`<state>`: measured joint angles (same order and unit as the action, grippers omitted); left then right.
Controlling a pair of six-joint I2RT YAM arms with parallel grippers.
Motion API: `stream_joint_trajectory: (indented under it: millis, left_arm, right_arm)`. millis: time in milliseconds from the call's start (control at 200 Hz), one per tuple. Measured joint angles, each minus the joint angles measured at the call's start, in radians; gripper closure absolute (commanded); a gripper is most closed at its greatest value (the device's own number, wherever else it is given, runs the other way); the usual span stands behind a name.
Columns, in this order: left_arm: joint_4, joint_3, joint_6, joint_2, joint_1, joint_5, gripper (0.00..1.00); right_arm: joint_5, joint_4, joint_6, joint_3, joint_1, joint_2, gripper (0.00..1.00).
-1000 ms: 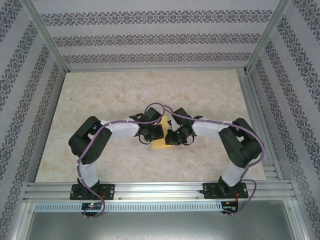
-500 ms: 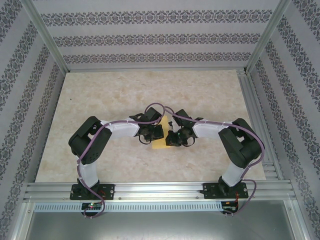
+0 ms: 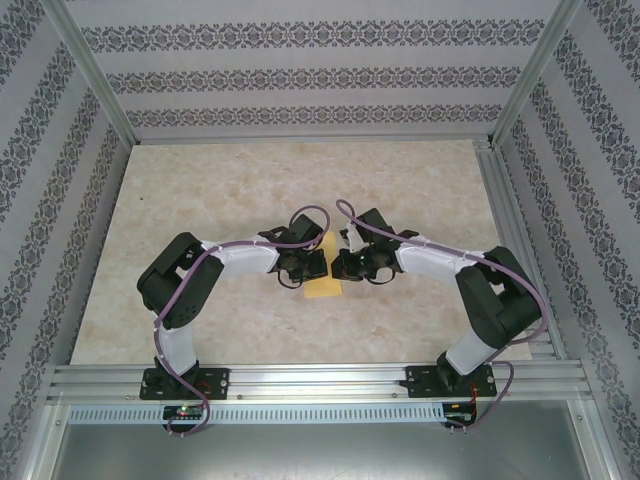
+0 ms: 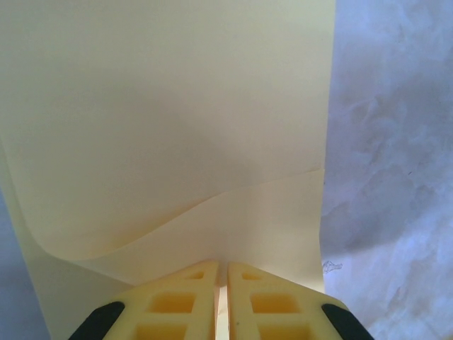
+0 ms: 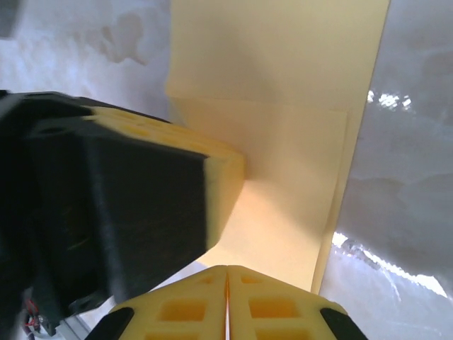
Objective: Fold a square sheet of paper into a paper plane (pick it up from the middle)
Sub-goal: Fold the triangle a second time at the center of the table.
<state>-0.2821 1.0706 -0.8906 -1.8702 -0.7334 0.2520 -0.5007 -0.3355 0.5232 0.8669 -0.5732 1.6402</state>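
**Jaws.** The left gripper [image 4: 221,273] has its 2 yellow ribbed fingers [image 4: 177,304] pressed together on the near edge of the thin, pale yellow paper sheet [image 4: 170,106]. The sheet is creased into at least 2 layers, with a shorter flap lying over a larger panel. The right gripper [image 5: 226,275] is likewise closed, its tips meeting above the sheet's lower edge [image 5: 283,156]. The seam sits too close to the lens to be certain, but the gripper appears raised above the paper, holding nothing. In the right wrist view, 1 black-backed yellow pad [image 5: 212,177] of the left gripper lies against the paper's face, just beside the right tips.

**Setting.** From above, the 2 grippers [image 3: 305,266] [image 3: 342,265] face each other, almost touching. The paper sheet [image 3: 322,289] shows between them and slightly toward the arm bases, over the middle of the beige marble-patterned tabletop [image 3: 200,190].

**Step in hand (judgement).** A fold is being set while only the left gripper is on the sheet.
- The left gripper should stay still while the right lifts clear, since a stray pull would tear or buckle paper this thin.
- The flap's edge curves in the left wrist view, so the layers probably need aligning before the crease is pressed.
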Motion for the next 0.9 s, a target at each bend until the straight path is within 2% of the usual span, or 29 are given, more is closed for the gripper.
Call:
stream_joint_trajectory:
  millis: [240, 699, 899]
  left_arm:
    - [0.000, 0.000, 0.000, 0.000, 0.000, 0.000, 0.87]
    - [0.000, 0.007, 0.023, 0.000, 0.000, 0.005, 0.86]
    - [0.010, 0.017, 0.027, 0.004, 0.000, 0.012, 0.82]
  right_arm:
    - [-0.015, -0.005, -0.018, 0.002, 0.000, 0.088, 0.92]
    - [-0.032, 0.051, -0.008, -0.045, 0.009, 0.093, 0.92]
    - [-0.037, 0.104, 0.015, -0.080, 0.013, 0.077, 0.93]
